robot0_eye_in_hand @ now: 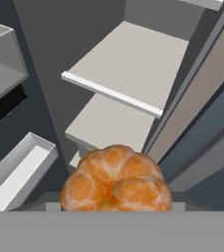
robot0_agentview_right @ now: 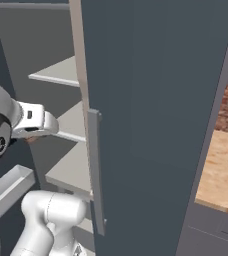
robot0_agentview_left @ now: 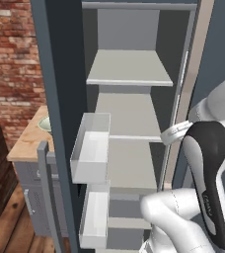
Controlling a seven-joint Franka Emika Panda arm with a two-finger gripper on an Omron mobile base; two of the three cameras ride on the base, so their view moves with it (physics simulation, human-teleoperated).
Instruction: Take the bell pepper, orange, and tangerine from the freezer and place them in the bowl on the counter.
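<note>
A lumpy, segmented orange-coloured fruit (robot0_eye_in_hand: 116,179) sits at the bottom of the hand view, held in my gripper; I cannot tell whether it is the orange or the tangerine. The fruit hides the fingertips. My hand (robot0_agentview_left: 176,132) hangs in front of the open freezer (robot0_agentview_left: 129,69), level with its middle shelf. In the right base view a brownish sliver of the fruit (robot0_agentview_right: 33,140) shows under the hand. The pale greenish bowl (robot0_agentview_left: 45,123) peeks out on the counter (robot0_agentview_left: 28,146), left of the freezer's left door. The bell pepper is out of view.
Pale grey shelves (robot0_eye_in_hand: 128,74) lie bare ahead of the hand. Two translucent bins (robot0_agentview_left: 92,148) hang on the left door. The right door (robot0_agentview_right: 156,100) with its bar handle (robot0_agentview_right: 97,170) stands close on my right. A brick wall (robot0_agentview_left: 11,59) rises behind the counter.
</note>
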